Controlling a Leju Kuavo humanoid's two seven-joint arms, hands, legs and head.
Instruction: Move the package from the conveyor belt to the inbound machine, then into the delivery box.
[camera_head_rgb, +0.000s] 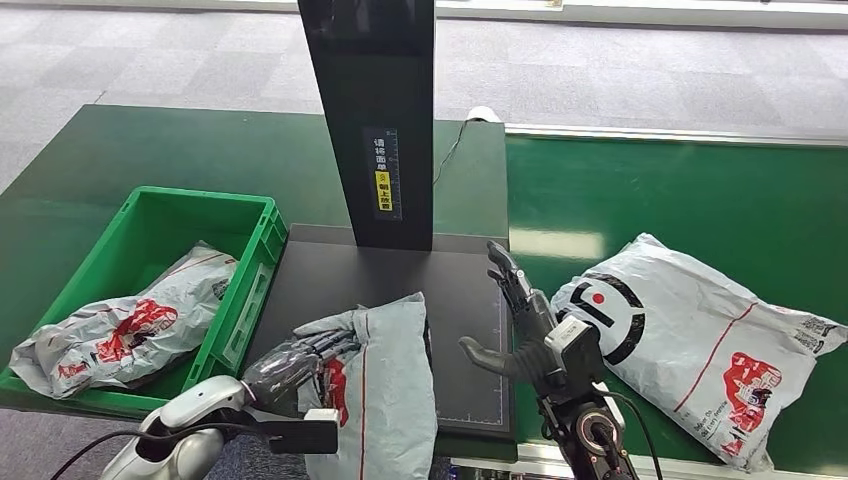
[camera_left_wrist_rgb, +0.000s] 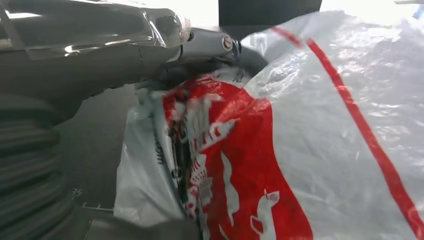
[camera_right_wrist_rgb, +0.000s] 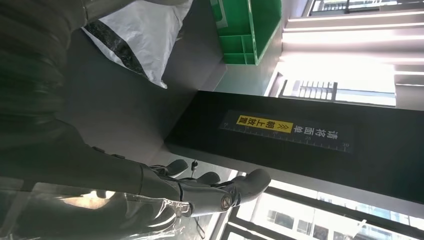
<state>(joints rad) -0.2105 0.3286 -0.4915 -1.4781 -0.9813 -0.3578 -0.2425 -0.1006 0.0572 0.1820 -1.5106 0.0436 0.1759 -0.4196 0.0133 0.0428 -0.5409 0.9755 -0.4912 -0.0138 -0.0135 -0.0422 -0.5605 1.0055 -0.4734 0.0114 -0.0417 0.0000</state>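
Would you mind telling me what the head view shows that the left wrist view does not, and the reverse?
Only the head view shows the green crate with a package inside it, a second package on the conveyor belt, the right hand open over the dark platform, and the black column. Only the left wrist view shows, up close, the red print on the held bag. Both show the left hand gripping the grey package at its edge over the platform.
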